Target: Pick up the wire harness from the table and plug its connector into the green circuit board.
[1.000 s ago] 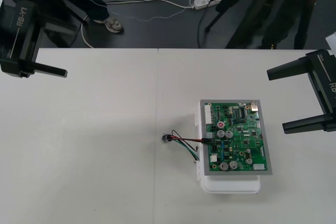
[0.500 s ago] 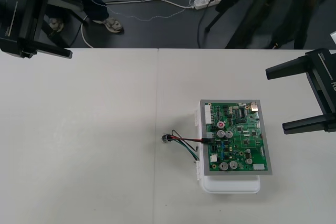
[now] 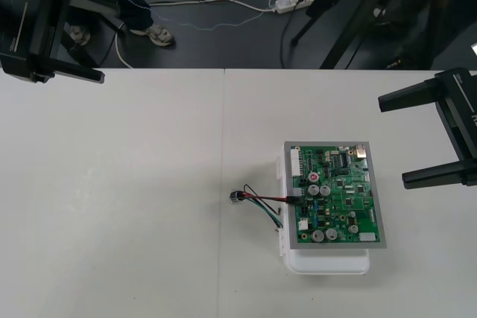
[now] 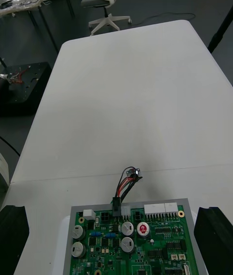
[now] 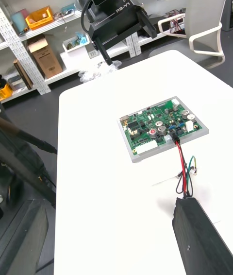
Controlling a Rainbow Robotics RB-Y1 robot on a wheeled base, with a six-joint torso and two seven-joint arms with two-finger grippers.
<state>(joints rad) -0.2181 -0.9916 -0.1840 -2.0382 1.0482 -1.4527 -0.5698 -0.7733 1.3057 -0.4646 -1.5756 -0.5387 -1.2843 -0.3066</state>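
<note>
While your left gripper (image 3: 110, 42) and right gripper (image 3: 392, 141) hang open, empty, at the counter's (image 3: 134, 184) edges, the harness plug (image 3: 296, 197) sits in the board (image 3: 339, 195).

RB-Y1 on left tool (image 3: 110, 41), RB-Y1 on right tool (image 5: 130, 47)

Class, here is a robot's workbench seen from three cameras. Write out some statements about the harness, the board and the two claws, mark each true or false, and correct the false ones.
1. The black plug of the wire harness is in the left edge of the green circuit board. True.
2. The right claw is shut on the wires. False: it is open at the table's right side, apart from the harness.
3. The round metal socket lies on the table to the left of the board. True.
4. The left claw hovers directly over the board. False: it waits open at the table's far left corner.
</note>
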